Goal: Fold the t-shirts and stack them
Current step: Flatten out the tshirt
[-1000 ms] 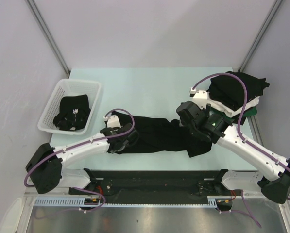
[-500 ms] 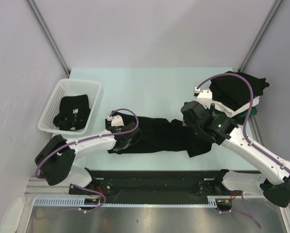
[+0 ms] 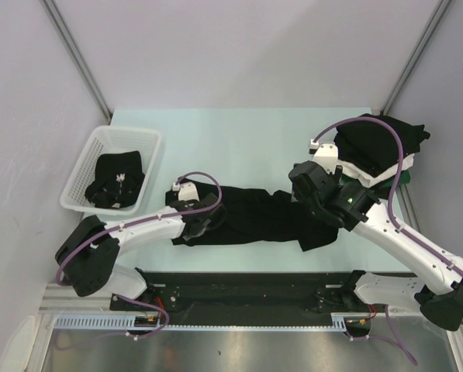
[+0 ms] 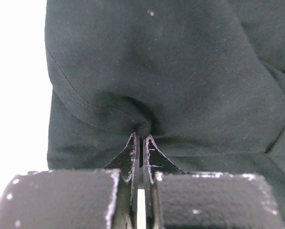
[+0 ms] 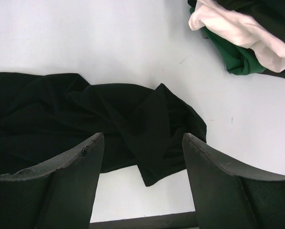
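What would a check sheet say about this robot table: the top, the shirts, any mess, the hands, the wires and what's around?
Surface: pale table, no spills seen.
Job's things: black t-shirt lies crumpled across the near middle; stack of shirts, black, white and green, at the far right corner; dark shirt in the basket.
Clutter: white mesh basket at the left edge; nothing else seen.
Hands: left hand shut, pinching a fold of the black t-shirt; right hand open above that shirt's right end, holding nothing.
Cables: purple cables loop along both arms, not snagged on cloth.
Surroundings: grey walls with metal posts.
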Motion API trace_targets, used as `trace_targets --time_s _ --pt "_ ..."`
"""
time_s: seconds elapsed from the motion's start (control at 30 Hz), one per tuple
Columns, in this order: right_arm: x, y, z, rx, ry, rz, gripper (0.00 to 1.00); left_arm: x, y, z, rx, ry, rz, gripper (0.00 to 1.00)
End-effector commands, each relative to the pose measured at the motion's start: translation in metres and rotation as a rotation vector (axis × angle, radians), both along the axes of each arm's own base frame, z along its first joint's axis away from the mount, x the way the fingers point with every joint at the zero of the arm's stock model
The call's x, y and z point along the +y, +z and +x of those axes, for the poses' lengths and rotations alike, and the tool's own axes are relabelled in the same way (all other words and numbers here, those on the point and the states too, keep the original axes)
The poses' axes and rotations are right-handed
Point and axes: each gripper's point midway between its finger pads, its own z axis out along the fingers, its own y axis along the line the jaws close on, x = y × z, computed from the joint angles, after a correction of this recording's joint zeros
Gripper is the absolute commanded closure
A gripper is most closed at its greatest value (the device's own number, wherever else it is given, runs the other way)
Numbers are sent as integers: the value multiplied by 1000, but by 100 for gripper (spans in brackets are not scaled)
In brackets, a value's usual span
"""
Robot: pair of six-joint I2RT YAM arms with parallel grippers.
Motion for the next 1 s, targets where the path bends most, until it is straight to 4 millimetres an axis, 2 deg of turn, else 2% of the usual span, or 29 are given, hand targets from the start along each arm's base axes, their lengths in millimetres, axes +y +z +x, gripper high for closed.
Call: trace_targets --time_s 0.0,0.07,0.1,0.17,0.2,0.3,0.4,0.47,0.77,0.97 --pt "2 3 5 -15 -17 14 29 -8 57 27 -130 -38 -8 100" --pt "2 4 7 -23 -22 14 29 -11 89 40 -203 -65 -13 100" --pt "4 5 8 -30 -23 20 28 -19 118 51 -258 -101 -21 100" --pt "5 6 10 -35 -22 21 28 -23 153 63 -333 -126 -28 100" --pt "7 7 11 -39 -19 27 28 -27 184 73 -390 -151 -36 100" --pt "10 7 13 -41 -16 41 29 -31 227 88 -454 -185 -27 100" --pt "12 4 13 -32 -21 44 29 -29 242 97 -456 -197 27 100" --pt "12 0 12 -21 -27 49 29 -26 245 99 -452 -195 47 100" --pt "11 -19 4 55 -57 34 29 -8 238 91 -437 -187 68 100" --pt "24 -26 5 87 -33 66 29 3 269 87 -504 -183 64 100"
